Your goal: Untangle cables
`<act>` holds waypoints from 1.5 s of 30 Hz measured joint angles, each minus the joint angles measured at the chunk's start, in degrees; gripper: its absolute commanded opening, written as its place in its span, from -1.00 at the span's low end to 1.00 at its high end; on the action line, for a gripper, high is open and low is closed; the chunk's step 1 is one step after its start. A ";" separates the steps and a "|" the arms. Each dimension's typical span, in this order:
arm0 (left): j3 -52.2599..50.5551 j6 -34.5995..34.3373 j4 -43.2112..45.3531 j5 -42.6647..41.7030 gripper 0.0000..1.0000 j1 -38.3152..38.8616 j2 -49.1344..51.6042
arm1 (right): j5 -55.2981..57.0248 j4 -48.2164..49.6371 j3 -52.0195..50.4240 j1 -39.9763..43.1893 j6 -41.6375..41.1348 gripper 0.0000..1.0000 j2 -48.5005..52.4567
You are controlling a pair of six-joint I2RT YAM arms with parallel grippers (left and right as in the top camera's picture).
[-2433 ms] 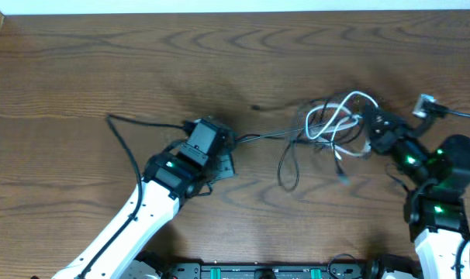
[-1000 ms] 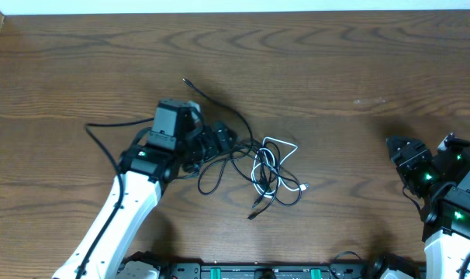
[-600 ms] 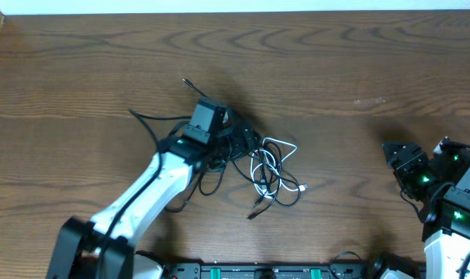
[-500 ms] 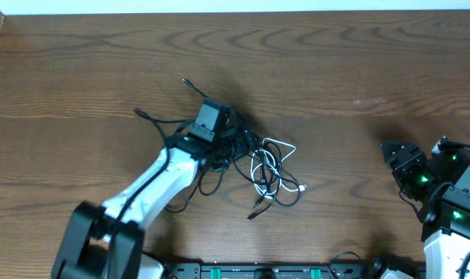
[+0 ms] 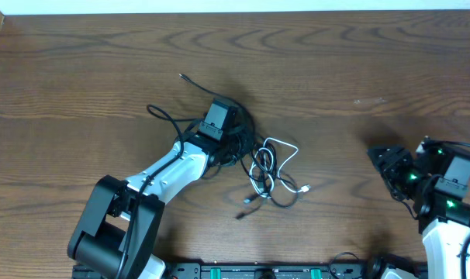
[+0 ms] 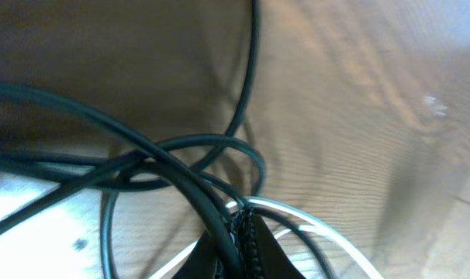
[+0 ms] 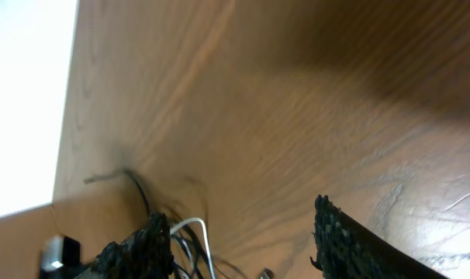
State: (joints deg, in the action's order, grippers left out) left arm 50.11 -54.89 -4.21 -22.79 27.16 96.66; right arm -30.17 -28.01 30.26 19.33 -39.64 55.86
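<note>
The cables (image 5: 262, 167) lie in a tangled heap at the table's middle: several thin black cords and a white one (image 5: 280, 147). One loose black end (image 5: 182, 77) trails off to the far left. My left gripper (image 5: 236, 143) is at the heap's left edge. In the left wrist view it (image 6: 243, 236) is shut on a black cable (image 6: 142, 155), with the white cable (image 6: 320, 225) looping just past the fingertips. My right gripper (image 5: 378, 160) stands open to the right of the heap, apart from it. Between its fingers (image 7: 343, 240) the right wrist view shows the cables (image 7: 184, 232) far off.
Brown wooden table (image 5: 336, 62) with a pale wall edge along the far side. The left arm's own thicker black cord (image 5: 161, 116) arcs beside its forearm. The right arm's body (image 5: 452, 194) stands near the front right corner.
My left gripper has reached further right into the heap and closed on a black cable. The heap has shifted slightly. My right gripper has moved a little left towards it, still open.
</note>
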 measured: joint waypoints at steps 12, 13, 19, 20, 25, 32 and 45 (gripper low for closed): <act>0.00 12.96 7.37 -18.05 -0.85 -3.80 -1.42 | -9.66 1.62 0.00 -8.74 11.34 0.28 3.04; 0.00 14.32 7.34 -19.63 -0.85 -3.82 -1.97 | -12.13 1.97 0.00 -9.44 14.08 0.29 3.04; 0.00 23.39 7.32 -29.59 -0.85 -3.80 -5.70 | -20.41 3.45 0.00 -12.20 24.39 0.31 3.02; 0.00 24.24 7.32 -30.62 -0.85 -3.80 -6.14 | -20.74 3.91 0.00 -12.35 24.92 0.31 3.02; 0.00 26.77 7.15 -33.75 -0.85 -3.80 -6.69 | -22.03 9.64 0.00 -14.71 27.34 0.26 3.04; 0.00 27.98 7.02 -34.64 -0.85 -3.80 -6.69 | -19.15 15.08 0.00 -20.15 28.39 0.10 5.07; 0.00 29.33 1.51 -33.22 -0.85 -3.80 -6.69 | -8.96 15.63 0.00 -30.73 30.29 -0.03 15.39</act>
State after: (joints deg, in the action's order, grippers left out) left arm 50.11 -25.56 -2.70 -56.01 23.35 89.97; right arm -39.13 -12.38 30.26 -11.40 -9.34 71.24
